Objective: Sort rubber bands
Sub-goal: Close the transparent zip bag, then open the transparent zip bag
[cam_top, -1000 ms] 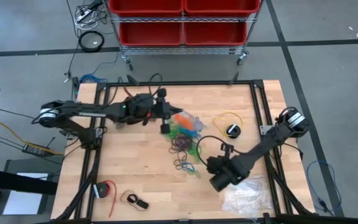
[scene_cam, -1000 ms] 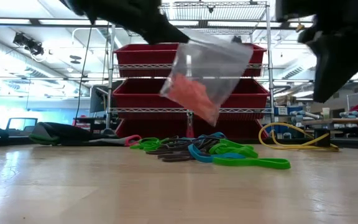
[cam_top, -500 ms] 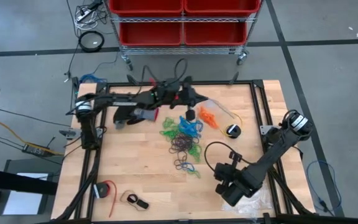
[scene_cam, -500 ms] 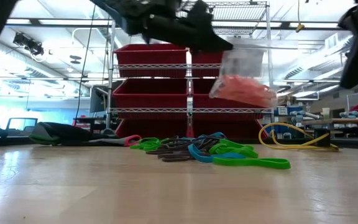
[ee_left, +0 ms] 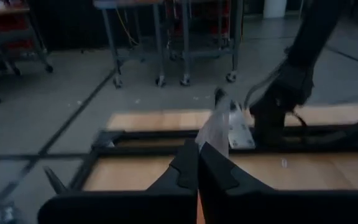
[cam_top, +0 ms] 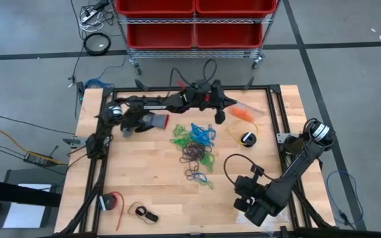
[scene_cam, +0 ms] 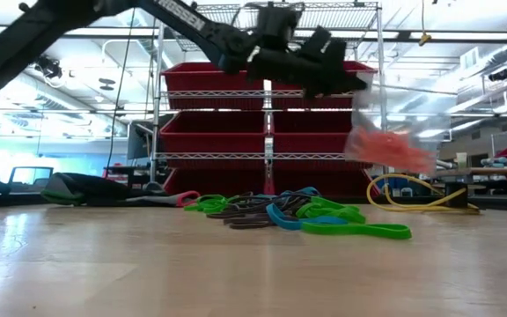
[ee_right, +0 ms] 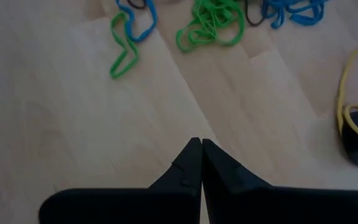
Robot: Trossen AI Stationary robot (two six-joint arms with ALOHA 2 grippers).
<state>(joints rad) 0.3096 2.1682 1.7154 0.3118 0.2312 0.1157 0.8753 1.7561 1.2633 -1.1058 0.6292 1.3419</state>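
My left gripper [cam_top: 221, 111] is over the table's far right part, shut on a clear plastic bag [cam_top: 243, 112] with orange rubber bands in it [scene_cam: 387, 145]. Loose green, blue and black rubber bands [cam_top: 194, 142] lie in a pile on the middle of the wooden table [scene_cam: 297, 214]. My right gripper [ee_right: 201, 152] is shut and empty, hovering above bare wood near the table's near right corner [cam_top: 252, 208]. Some green and blue bands [ee_right: 210, 25] show ahead of it. My left gripper pinches the bag's upper edge [ee_left: 219, 124] between its two shut fingers. The fingers lie nearly level and point toward the table's right edge. The bag is lifted clear of the table and trails out to the right below the fingers, the orange bands [scene_cam: 390, 148] gathered in its lower part.
A yellow cable with a black piece [cam_top: 247, 135] lies at the right. A grey and red glove [cam_top: 151, 122] lies at the far left, a red roll [cam_top: 113, 201] at the near left. Red bins on a rack [cam_top: 194, 20] stand beyond the far edge.
My left gripper has gone toward the table's right edge and a little toward its far edge, carrying the bag, which has swung from hanging over the pile to trailing out on the right. My right gripper has gone toward the near right corner and rolled.
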